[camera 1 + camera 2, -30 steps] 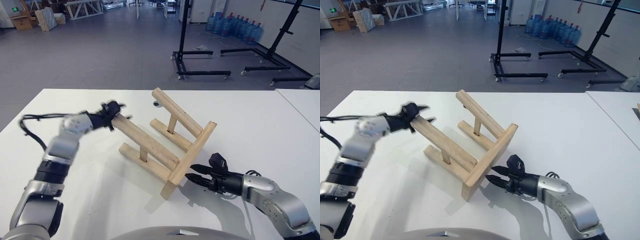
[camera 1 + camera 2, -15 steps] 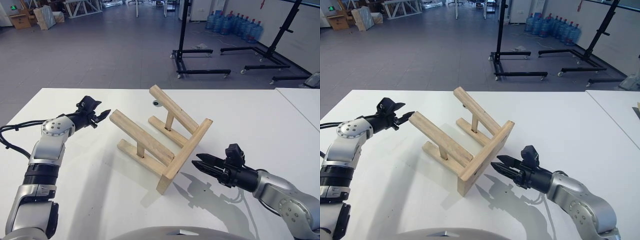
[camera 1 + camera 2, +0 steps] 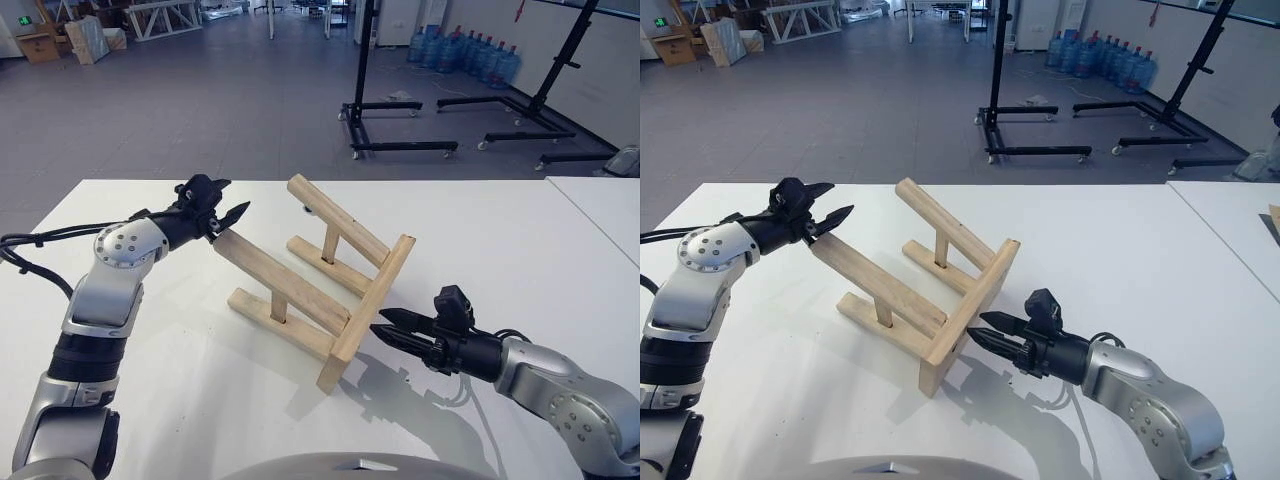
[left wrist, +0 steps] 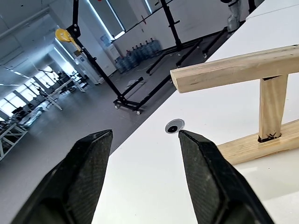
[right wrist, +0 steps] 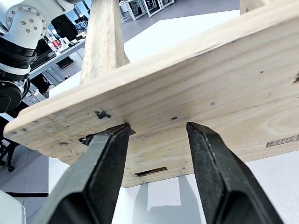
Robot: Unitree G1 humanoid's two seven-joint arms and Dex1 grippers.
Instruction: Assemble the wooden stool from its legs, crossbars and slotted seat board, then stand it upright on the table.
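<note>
The stool (image 3: 285, 285) lies on its side at the middle of the white table (image 3: 500, 240). It is assembled from pale, unfinished wood with a rough sawn grain. Its seat board (image 3: 370, 305) is a flat rectangular slab standing on one long edge. The board runs from the table's near side toward its far right. The four square-section legs (image 3: 340, 222) jut from the board, so the stool's long axis points at the table's far left corner. Two legs rest on the tabletop and two run above them. Each upper and lower pair is joined by a short upright crossbar (image 3: 330, 243). The board's outer face shows a dark rectangular slot (image 5: 152, 171) near one edge. The left gripper (image 3: 228, 218) hovers over the table's left half with its black fingers (image 4: 84, 168) spread wide and nothing between them. It sits just beside the free end of the upper near leg, and contact cannot be told. The right gripper (image 3: 385, 330) is low over the table's near right part, its fingers (image 5: 212, 168) likewise parted. Its tips are right at the board's outer face, not closed on it. A small grey round fitting (image 4: 174, 126) lies flat toward the table's far edge. Beyond that edge stand black wheeled racks (image 3: 400, 100) and a row of blue water bottles (image 3: 465, 55), their contents not discernible.
</note>
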